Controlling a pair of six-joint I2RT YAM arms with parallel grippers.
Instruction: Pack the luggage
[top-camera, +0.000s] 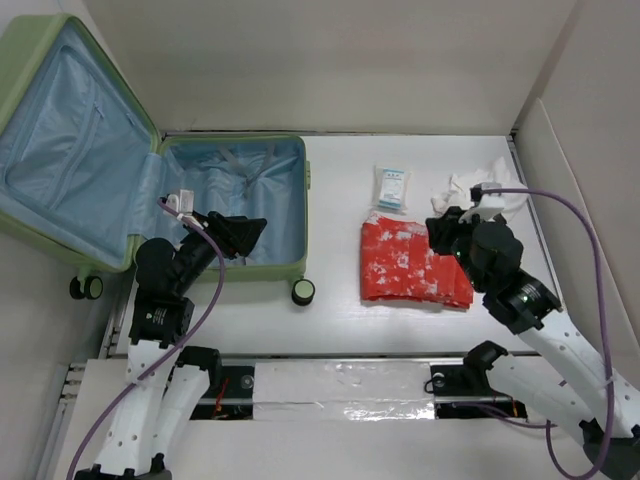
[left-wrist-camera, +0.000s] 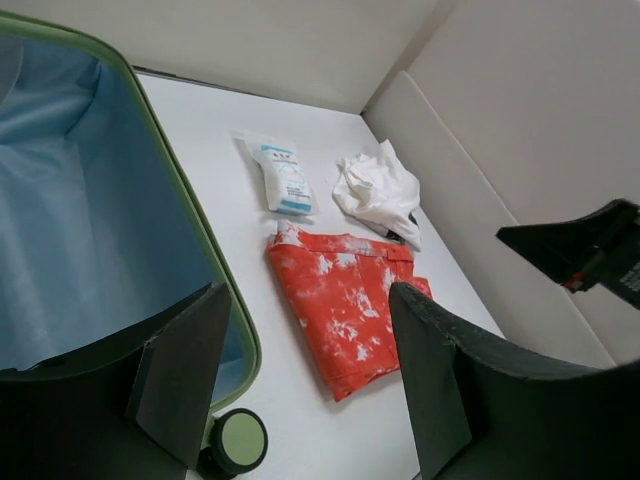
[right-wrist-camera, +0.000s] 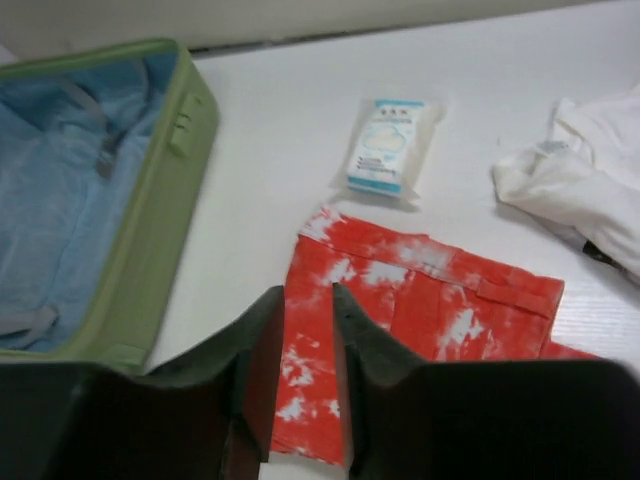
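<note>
While the luggage (top-camera: 150, 170) lies open at the table's left, only the top view shows its raised lid. Right of it: one red tie-dye garment (top-camera: 412, 262), one wipes packet (top-camera: 391, 186), one white cloth (top-camera: 478, 190). Left gripper (left-wrist-camera: 310, 380) gapes beside its rim; right gripper (right-wrist-camera: 308, 350), fingers nearly together, hovers over the garment.

Bright, even overhead light with soft shadows; the right wrist view is slightly blurred, near gripper (right-wrist-camera: 305, 390) unfocused.

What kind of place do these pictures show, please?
Probably a robot lab test bench, not a home: a bare white table walled by plain panels, two arms bolted at its edge, and an open luggage staged beside red shorts.
</note>
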